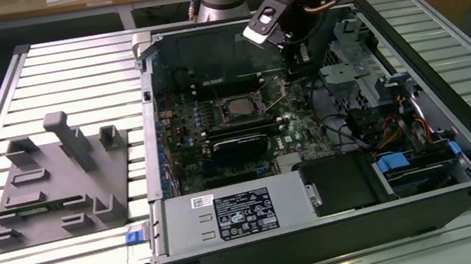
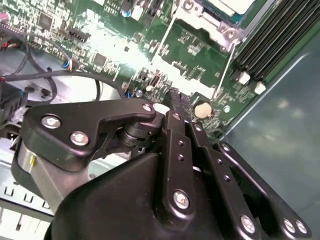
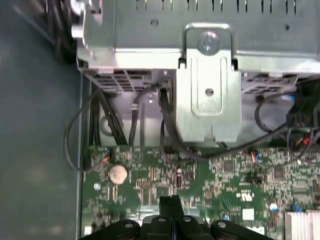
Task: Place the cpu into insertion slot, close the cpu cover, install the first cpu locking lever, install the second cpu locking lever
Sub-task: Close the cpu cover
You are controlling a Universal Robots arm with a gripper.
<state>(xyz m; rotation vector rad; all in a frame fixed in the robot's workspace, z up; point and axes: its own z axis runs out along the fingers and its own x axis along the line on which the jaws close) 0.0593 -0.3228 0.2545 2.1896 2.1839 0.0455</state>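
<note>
We see the hand (image 2: 174, 100) with its fingers pressed together, gripping nothing, low over the green motherboard (image 2: 190, 45) beside a coin cell (image 2: 201, 109). Near it, the cpu (image 1: 237, 109) sits in the insertion slot (image 1: 235, 97), inside the open computer case (image 1: 326, 247) on the counter (image 1: 69, 65).

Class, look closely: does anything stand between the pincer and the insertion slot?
Only a thin metal rod, beside the insertion slot on the exterior view's right. The pincer hangs just beyond it, over the motherboard.
</note>
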